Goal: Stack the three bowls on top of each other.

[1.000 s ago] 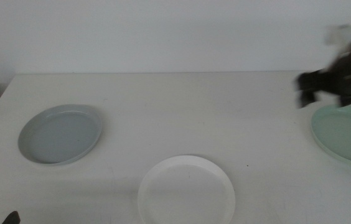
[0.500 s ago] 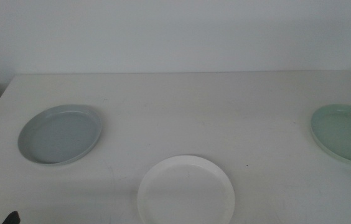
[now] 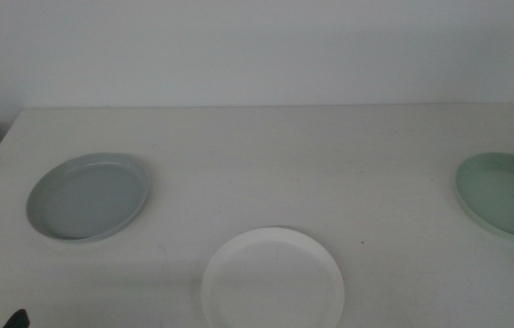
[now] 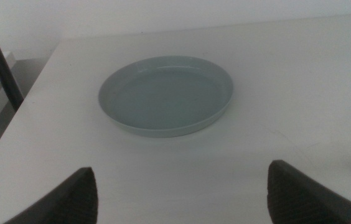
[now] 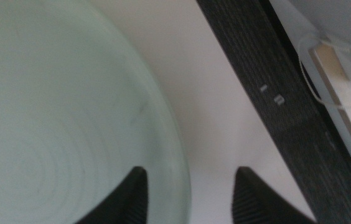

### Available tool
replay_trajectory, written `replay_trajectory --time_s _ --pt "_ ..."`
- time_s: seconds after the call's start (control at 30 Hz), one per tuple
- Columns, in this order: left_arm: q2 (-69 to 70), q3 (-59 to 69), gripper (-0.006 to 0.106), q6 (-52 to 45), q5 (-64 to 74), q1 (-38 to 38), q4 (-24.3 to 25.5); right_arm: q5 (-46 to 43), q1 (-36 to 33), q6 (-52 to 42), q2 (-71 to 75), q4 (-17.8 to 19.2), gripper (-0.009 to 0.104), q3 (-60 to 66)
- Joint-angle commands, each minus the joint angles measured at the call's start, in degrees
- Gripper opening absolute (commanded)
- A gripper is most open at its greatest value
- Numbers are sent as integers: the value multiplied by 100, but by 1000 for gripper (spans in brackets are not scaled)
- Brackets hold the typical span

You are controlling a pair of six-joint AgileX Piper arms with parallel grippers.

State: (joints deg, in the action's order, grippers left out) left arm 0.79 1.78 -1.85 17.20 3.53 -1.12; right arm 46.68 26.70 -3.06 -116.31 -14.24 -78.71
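On the white table (image 3: 275,155) three bowls lie apart, none stacked. Grey-blue bowl (image 3: 88,196) sits toward the left side, upright and empty. Cream-white bowl (image 3: 273,278) sits near the front edge at centre, partly cut off by the frame. Mint-green bowl (image 3: 505,194) sits at the right edge, also partly cut off.

Left gripper (image 4: 182,193) is low near the table's front left corner, only a dark tip showing at the bottom edge of the middle view; its jaws stand wide apart, holding nothing, with the grey-blue bowl (image 4: 166,94) ahead of them and clear of contact.

Right gripper (image 5: 188,196) is outside the middle view. Its wrist camera shows it close over the mint-green bowl (image 5: 57,124), jaws parted on either side of the rim, gripping nothing that can be confirmed. A dark strip (image 5: 269,93) runs beside the table edge there.
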Motion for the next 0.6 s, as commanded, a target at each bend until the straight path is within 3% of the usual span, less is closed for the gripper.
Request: replay_trajectory --time_s 0.0,0.17,0.27,0.57 --pt "75 -29 105 44 -454 -6 -1 -284 23 -159 257 -115 27 -181" --pt "75 -29 105 44 -454 -6 -1 -409 23 -228 241 -159 -1 -181" --pt "75 -29 105 44 -454 -6 -1 -384 -35 -252 406 -347 -1 -124" --pt "75 -29 105 44 -454 -6 -1 -1178 -1172 -1010 2415 -1701 -1 1342"
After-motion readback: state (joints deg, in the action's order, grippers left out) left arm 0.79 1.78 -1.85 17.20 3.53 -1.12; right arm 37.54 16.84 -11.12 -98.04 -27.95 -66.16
